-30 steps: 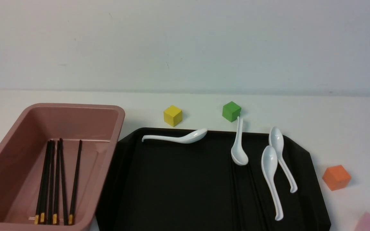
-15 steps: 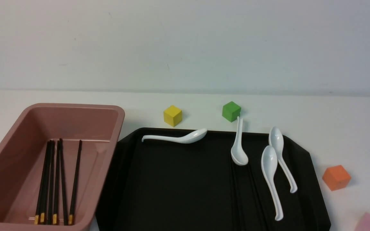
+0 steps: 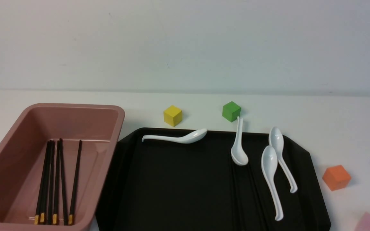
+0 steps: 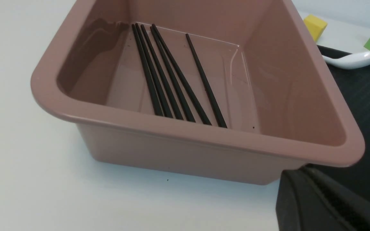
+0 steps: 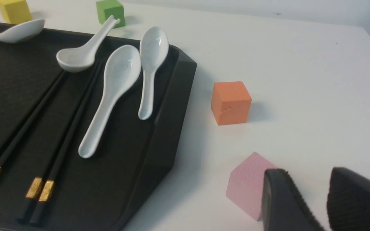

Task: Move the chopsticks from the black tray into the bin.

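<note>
The dusty-pink bin (image 3: 75,106) stands at the left and holds several black chopsticks (image 3: 56,179) lying side by side, also shown in the left wrist view (image 4: 172,80). The black tray (image 3: 178,192) lies to its right. Four more chopsticks (image 5: 40,118) with gold bands lie on the tray beside the spoons; they show only faintly in the front view (image 3: 236,192). My left gripper (image 4: 295,171) sits just outside the bin's near corner (image 4: 348,150), its fingers together and empty. My right gripper (image 5: 307,179) is open and empty over the table, right of the tray. Neither gripper shows in the front view.
Several white spoons (image 3: 270,173) lie on the tray's far and right parts. A yellow cube (image 3: 172,115) and a green cube (image 3: 231,111) stand behind the tray. An orange cube (image 3: 336,177) and a pink cube (image 5: 249,186) sit right of it, the pink one by my right fingers.
</note>
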Robot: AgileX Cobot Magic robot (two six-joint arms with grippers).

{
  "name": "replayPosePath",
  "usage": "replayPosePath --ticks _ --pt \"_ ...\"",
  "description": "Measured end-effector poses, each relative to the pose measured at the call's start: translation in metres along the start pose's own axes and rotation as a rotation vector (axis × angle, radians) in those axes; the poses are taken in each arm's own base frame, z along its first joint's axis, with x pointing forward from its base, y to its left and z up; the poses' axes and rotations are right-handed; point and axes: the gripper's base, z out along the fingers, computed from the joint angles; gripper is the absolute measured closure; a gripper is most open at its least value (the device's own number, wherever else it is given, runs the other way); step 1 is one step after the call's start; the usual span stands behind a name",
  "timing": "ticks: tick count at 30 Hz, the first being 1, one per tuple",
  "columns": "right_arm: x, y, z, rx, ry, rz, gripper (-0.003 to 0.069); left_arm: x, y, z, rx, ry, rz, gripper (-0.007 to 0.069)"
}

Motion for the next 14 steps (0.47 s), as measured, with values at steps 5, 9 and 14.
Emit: replayPosePath --ticks 5,9,14 --pt "0.0 0.0 0.0 0.0 0.0 0.0 0.0419 0.0 0.0 0.0 0.0 0.0 0.0 0.0632" --pt "0.0 0.0 0.0 0.0 0.0 0.0 0.0419 0.0 0.0 0.0 0.0 0.0 0.0 0.0628" --pt "0.0 0.0 0.0 0.0 0.0 0.0 0.0419 0.0 0.0 0.0 0.0 0.0 0.0 0.0625"
